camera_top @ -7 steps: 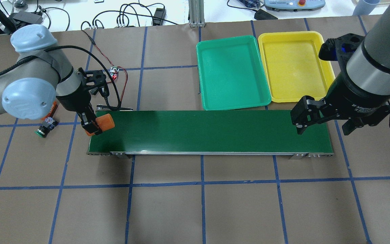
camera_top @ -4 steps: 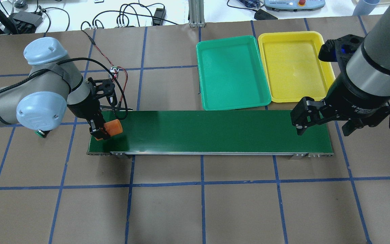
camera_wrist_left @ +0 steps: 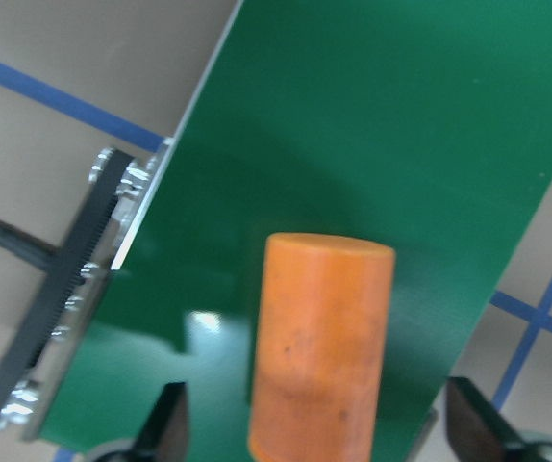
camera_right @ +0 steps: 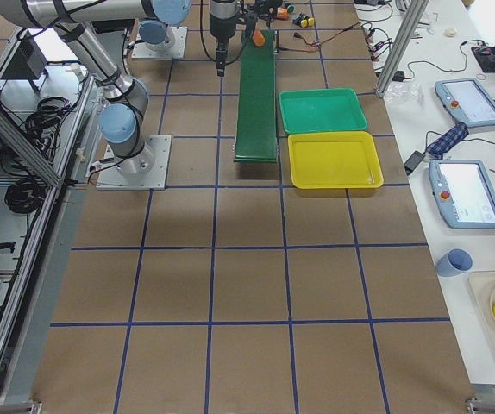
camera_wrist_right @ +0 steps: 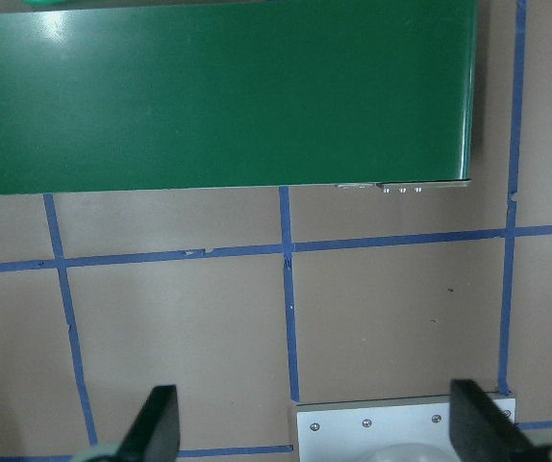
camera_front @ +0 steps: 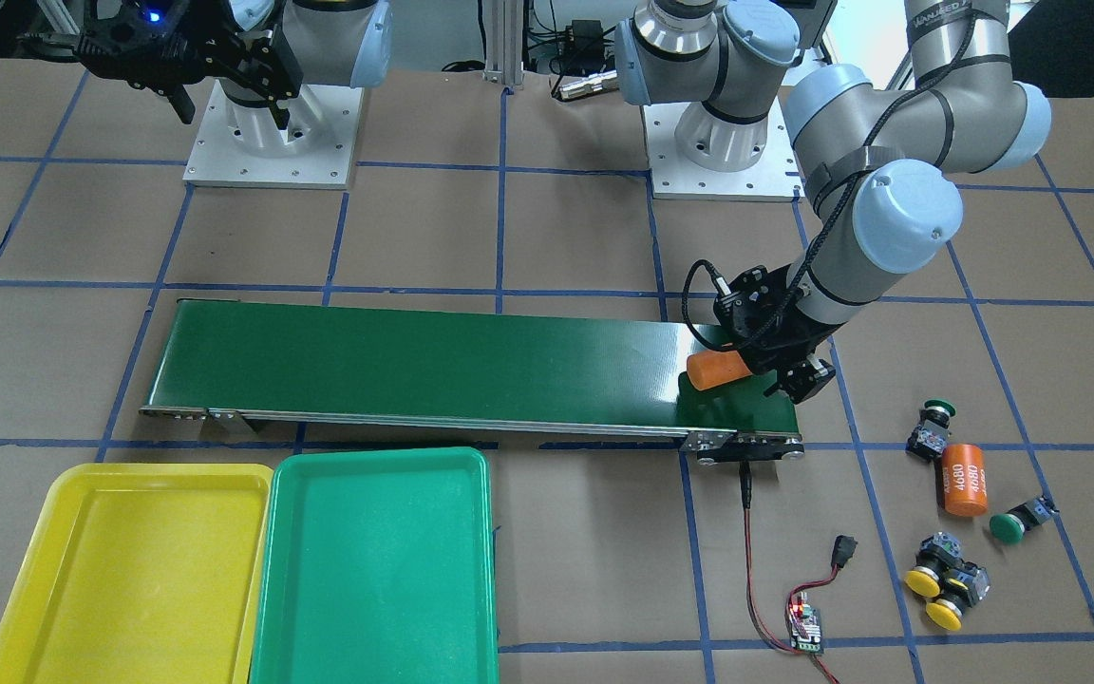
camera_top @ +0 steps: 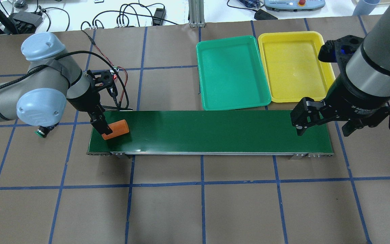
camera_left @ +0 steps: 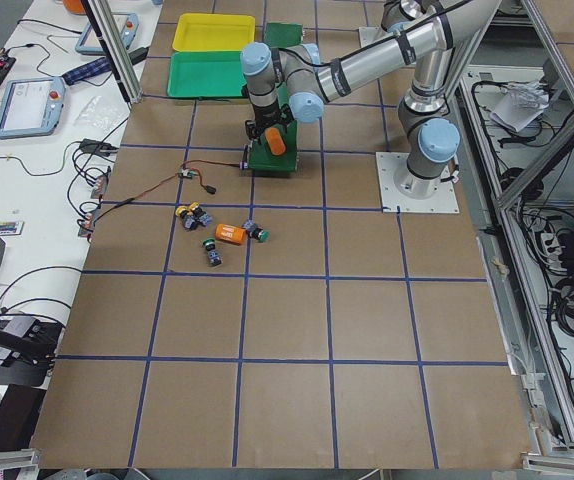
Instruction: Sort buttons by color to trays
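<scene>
**Left end of the belt, with the unsorted buttons.** The four buttons are seen lying on their sides on the bare table, left of the belt's left end. A green button [camera_front: 932, 426] lies nearest the belt and a second green button [camera_front: 1015, 524] farther left. The two yellow buttons [camera_front: 941, 581] lie side by side, touching, farthest from the robot. An orange cylinder marked 4680 [camera_front: 965, 480] lies among them, just beside the first green button.

No button has been sorted. The green tray [camera_top: 232, 74] and the yellow tray [camera_top: 293, 67], set edge to edge on the far side of the belt [camera_top: 215, 130] toward its right end, are both empty.

The left gripper [camera_wrist_left: 321, 428] is held low over the belt's left end, its fingers spread wide. A second orange cylinder [camera_wrist_left: 324, 346] appears to rest on the belt between them, touched by neither. The buttons therefore lie leftward of this gripper, and the left arm is judged much the nearer. The right gripper [camera_wrist_right: 316, 428], wide open and empty, is held by the belt's right end, well apart from every button.
</scene>
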